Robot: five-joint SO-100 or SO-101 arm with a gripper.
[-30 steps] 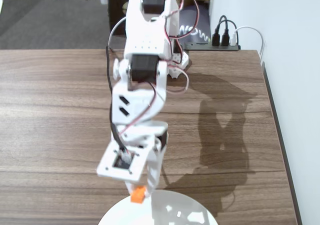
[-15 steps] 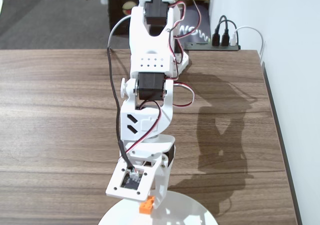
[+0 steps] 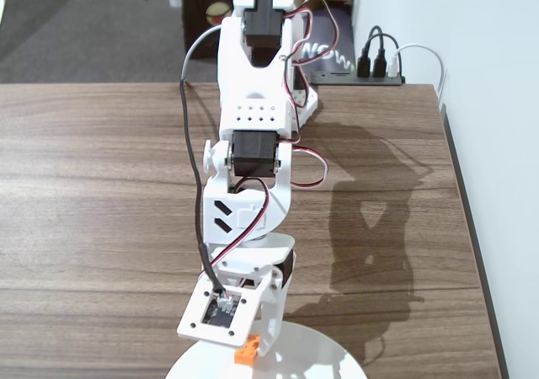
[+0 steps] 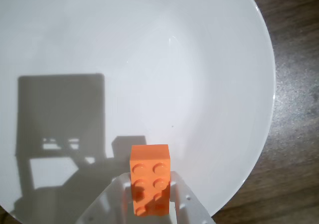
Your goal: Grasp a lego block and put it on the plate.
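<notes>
An orange lego block [image 4: 149, 179] with two rows of studs is clamped between my white fingers in the wrist view, and my gripper [image 4: 149, 186] is shut on it. It hangs above the large white plate [image 4: 149, 59], which fills most of that view, and casts a shadow there. In the fixed view the gripper [image 3: 246, 349] holds the lego block [image 3: 246, 351] just inside the far rim of the plate [image 3: 312, 358] at the bottom edge. Whether the block touches the plate I cannot tell.
The white arm [image 3: 253, 143] stretches down the middle of a dark wooden table [image 3: 93, 185]. A black power strip with plugged cables [image 3: 370, 67] lies at the back right. The table's right edge [image 3: 472, 227] runs along a white wall.
The arm has lowered slightly, keeping the orange block over the plate. The grip stays shut.
</notes>
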